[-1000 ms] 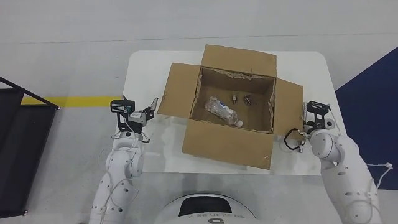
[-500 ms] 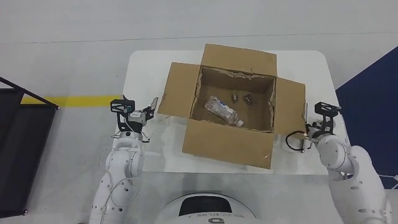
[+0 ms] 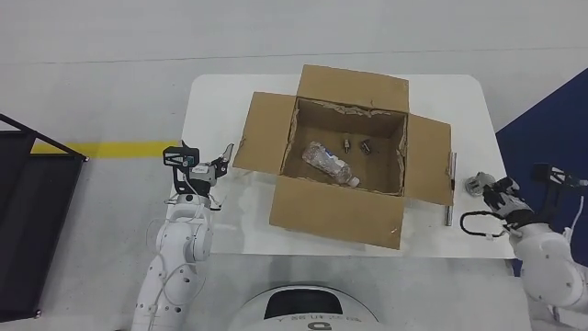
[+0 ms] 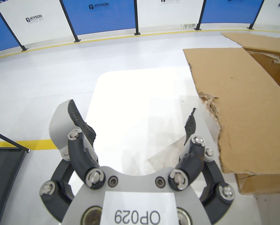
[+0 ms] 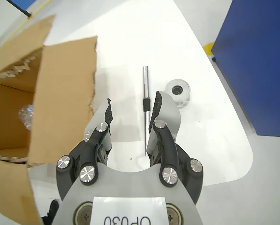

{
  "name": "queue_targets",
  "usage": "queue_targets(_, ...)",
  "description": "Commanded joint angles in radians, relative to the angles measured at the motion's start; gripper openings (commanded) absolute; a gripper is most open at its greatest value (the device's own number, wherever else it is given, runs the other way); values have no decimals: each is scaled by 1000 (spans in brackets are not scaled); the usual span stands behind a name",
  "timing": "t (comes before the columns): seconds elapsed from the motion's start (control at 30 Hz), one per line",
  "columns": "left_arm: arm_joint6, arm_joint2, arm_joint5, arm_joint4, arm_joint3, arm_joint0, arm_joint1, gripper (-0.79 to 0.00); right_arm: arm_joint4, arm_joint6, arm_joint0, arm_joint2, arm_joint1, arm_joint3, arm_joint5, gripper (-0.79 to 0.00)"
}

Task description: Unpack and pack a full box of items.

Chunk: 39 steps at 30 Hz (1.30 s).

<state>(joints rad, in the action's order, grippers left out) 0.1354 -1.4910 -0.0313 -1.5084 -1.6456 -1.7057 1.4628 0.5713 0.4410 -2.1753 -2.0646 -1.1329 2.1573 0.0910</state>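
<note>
Right, unpacking looks like the step in hand: the cardboard box (image 3: 335,215) sits mid-table (image 3: 220,110) with all four flaps splayed, and inside it lie a clear plastic bottle (image 3: 329,164) and, toward 1 o'clock of it, a couple of small dark parts (image 3: 356,145). Out at 3 o'clock of the box, a thin metal rod (image 5: 145,83) lies flat on the table just beside the flap edge, with a stubby silver cylinder (image 5: 178,92) near it, farther out (two items unloaded, by my reckoning). The right gripper (image 5: 132,108) is rising quickly, well above the table, at about 4 o'clock of the box, its fingers moderately parted and holding nothing. The left gripper (image 4: 132,108) hangs at 9 o'clock of the box, spread wide and empty, just off the torn left flap. Next, I'd judge, one arm must clear a flap, dip into the box and close on the small dark part at the right, gently, since that small piece will likely roll.
</note>
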Motion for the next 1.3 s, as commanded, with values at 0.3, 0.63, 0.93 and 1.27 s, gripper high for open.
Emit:
queue_targets(0.3,0,0,0,0,0,0,0,0,257,206,145,216,13,143,72,-413)
queue_targets(0.63,0,0,0,0,0,0,0,0,368,390,459,482,14,-38,129,-394)
queue_targets(0.93,0,0,0,0,0,0,0,0,477,487,601,661,5,-64,150,-394)
queue_targets(1.27,0,0,0,0,0,0,0,0,607,565,720,818,-9,-64,141,-351)
